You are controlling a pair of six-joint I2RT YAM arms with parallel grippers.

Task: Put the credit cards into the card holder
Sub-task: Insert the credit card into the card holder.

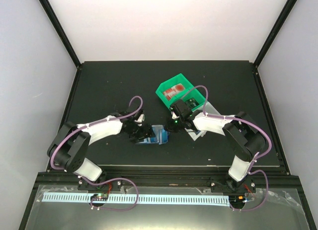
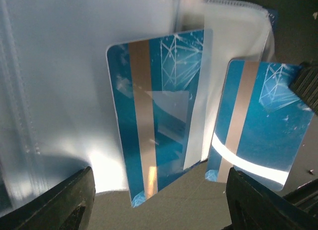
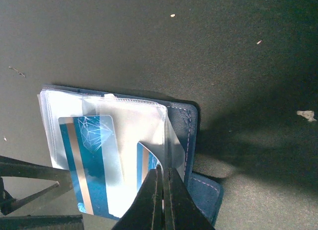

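A matte black desk (image 1: 99, 91) fills the floor of a boxed-in booth. Pale, plain panels close it in: a whitish back wall (image 1: 164, 26) and a left wall (image 1: 30, 91) and right wall (image 1: 293, 101) with a faint lavender cast. Black frame posts (image 1: 57, 26) run up the rear corners. Along the near edge sits a black rail (image 1: 164, 178), and below it a white slotted strip (image 1: 134, 197). The light is soft and even. Up close, pale specks (image 3: 172, 15) dot the desk's surface.

Glossy plastic credit cards (image 2: 149, 115), clear sleeves (image 2: 59, 91)
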